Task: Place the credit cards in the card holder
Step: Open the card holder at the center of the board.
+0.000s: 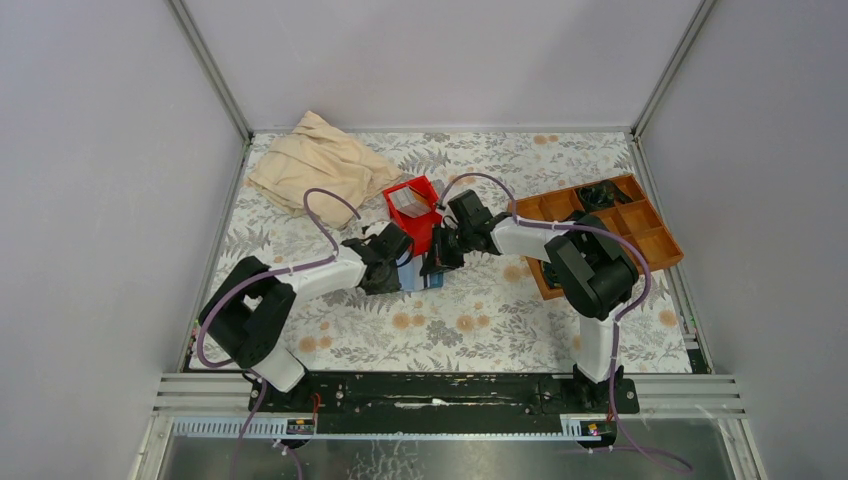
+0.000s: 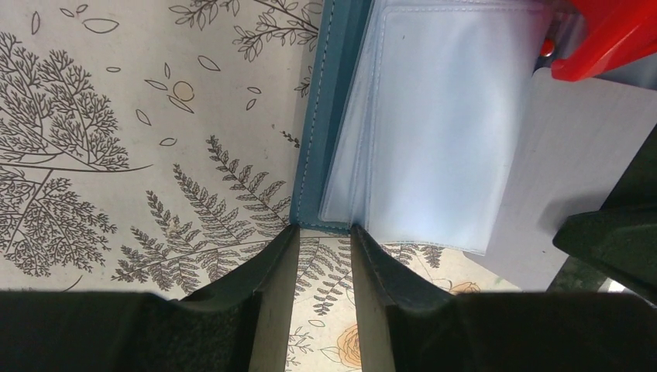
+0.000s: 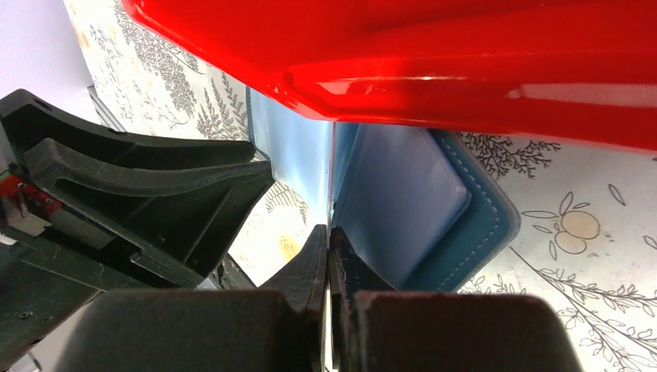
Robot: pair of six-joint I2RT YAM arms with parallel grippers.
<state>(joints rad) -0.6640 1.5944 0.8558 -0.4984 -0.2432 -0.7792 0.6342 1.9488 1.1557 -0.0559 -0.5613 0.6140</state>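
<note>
The card holder [image 2: 325,108], a teal-blue wallet, lies open on the floral cloth, its clear sleeves [image 2: 434,132] showing; it also shows in the top view [image 1: 422,277] and the right wrist view [image 3: 457,209]. My left gripper [image 2: 324,229] is open, its fingertips at the wallet's near edge, with cloth and a bit of that edge in the gap. My right gripper [image 3: 328,230] is shut on a pale credit card [image 3: 298,151], held edge-on over the open wallet beside the sleeves. The same card shows in the left wrist view [image 2: 573,170]. More pale cards [image 1: 408,203] stand in the red bin [image 1: 425,232].
The red bin [image 3: 426,54] stands just behind the wallet, close over both grippers. A brown wooden compartment tray [image 1: 640,240] with a black item [image 1: 600,193] lies at the right. A beige cloth [image 1: 315,160] lies at the back left. The two grippers [image 1: 415,258] are close together.
</note>
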